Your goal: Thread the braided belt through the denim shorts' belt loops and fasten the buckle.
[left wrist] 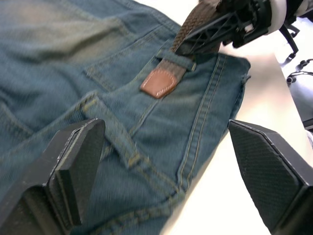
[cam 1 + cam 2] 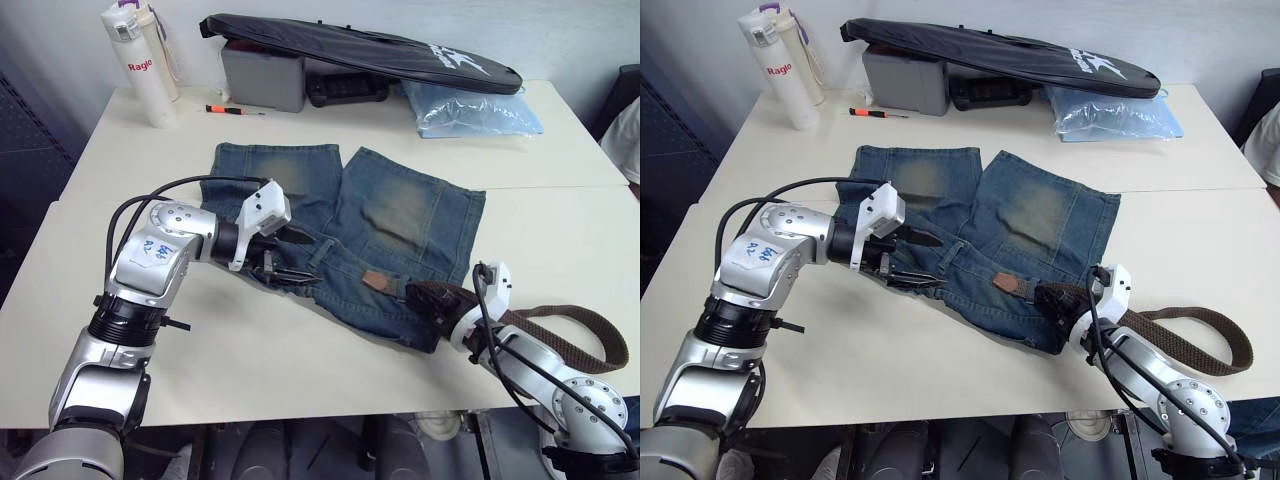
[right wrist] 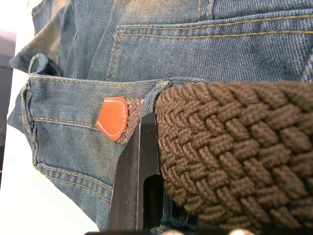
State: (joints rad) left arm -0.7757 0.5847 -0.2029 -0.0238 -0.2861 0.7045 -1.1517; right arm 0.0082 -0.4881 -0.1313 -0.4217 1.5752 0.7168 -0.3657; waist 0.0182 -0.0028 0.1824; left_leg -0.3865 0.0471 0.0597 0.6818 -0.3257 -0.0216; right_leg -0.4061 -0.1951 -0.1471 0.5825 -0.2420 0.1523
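The faded denim shorts (image 2: 400, 210) lie flat on the white table (image 2: 300, 370), waistband toward me. The braided belt (image 2: 585, 322) curves over the table at the right and runs into my right gripper (image 2: 422, 297), which is shut on it at the right end of the waistband. The belt's tan leather tip (image 1: 159, 82) pokes out of a belt loop (image 1: 182, 59). My left gripper (image 2: 300, 258) hovers open over the waistband's middle, another belt loop (image 1: 116, 134) lying between its fingers (image 1: 73, 166). The buckle is hidden.
Along the table's far edge stand two white bottles (image 2: 140, 60), a red-handled screwdriver (image 2: 232, 109), a grey box (image 2: 262, 75) under a long black bag (image 2: 370, 48), and a pale blue plastic bag (image 2: 470, 110). A person's sleeve (image 2: 625, 135) shows at the right edge.
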